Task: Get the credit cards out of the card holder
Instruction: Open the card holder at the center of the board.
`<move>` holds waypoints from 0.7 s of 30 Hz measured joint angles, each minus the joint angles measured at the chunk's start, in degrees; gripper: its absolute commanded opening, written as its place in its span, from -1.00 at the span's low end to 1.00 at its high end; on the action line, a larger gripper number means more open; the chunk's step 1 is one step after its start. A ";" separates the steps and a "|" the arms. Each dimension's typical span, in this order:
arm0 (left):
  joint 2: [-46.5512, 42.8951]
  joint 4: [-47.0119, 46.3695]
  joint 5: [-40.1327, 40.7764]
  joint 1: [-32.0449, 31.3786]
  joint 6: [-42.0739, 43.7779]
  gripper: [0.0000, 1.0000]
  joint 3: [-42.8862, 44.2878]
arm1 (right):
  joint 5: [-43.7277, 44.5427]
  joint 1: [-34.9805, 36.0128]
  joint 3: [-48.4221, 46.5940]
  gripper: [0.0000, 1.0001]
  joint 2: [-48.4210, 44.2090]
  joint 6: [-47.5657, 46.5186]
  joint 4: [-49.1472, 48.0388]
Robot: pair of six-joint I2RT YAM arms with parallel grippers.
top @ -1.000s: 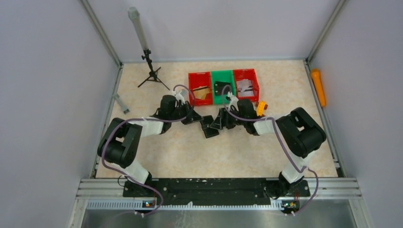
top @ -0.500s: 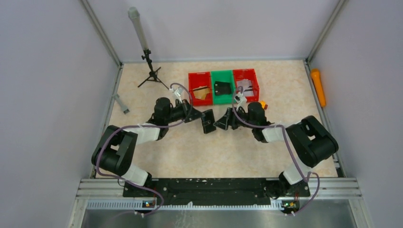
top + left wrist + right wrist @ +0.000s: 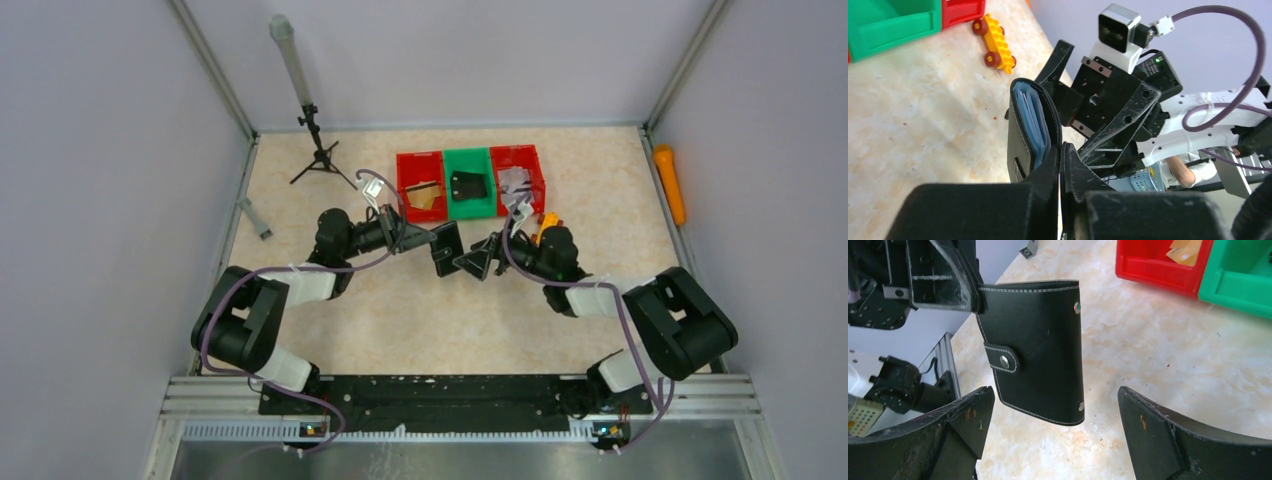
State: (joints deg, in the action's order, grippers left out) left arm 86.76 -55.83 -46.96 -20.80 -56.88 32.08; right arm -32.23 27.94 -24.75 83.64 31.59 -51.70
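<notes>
The card holder [image 3: 446,248] is a flat black stitched wallet, held up off the table by one edge in my left gripper [image 3: 432,242], which is shut on it. In the left wrist view the holder [image 3: 1020,135] stands edge-on above my gripper [image 3: 1062,150], and pale blue leaves [image 3: 1032,120] show inside; I cannot tell single credit cards apart there. In the right wrist view the holder [image 3: 1038,345] hangs folded, its snap tab [image 3: 1004,360] facing me. My right gripper [image 3: 1055,392] stands wide open just before it, touching nothing, and it shows as right gripper [image 3: 478,262] from above.
Behind the grippers stand three bins: a red bin [image 3: 404,170] with a tan card, a green bin [image 3: 450,160] with a lumpy black case, and a red bin [image 3: 538,170] with grey pieces. A yellow toy car [image 3: 547,222] lies by the right arm. A tripod [image 3: 318,150] stands far left, an orange tube [image 3: 669,183] lies far right.
My left gripper has carried the card holder up. My right gripper has opened wider and risen beside the holder.
</notes>
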 measured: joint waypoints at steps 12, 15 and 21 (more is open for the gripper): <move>-0.48 -7.06 -3.34 -1.18 -1.97 -1.00 -0.79 | -4.50 0.00 4.13 0.35 -1.46 1.86 -10.51; -0.50 -8.15 -3.48 -1.49 -2.05 -1.00 -0.81 | -6.25 -0.02 4.61 0.16 -1.49 2.97 -13.84; -0.66 -10.97 -3.80 -1.64 -2.64 -1.00 -0.81 | -8.13 -0.39 4.90 -0.19 -1.40 4.66 -16.09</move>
State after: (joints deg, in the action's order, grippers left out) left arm 86.11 -66.81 -50.76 -22.44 -59.53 31.27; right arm -40.36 27.55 -19.86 82.24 36.25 -67.79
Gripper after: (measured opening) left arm 0.009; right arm 0.444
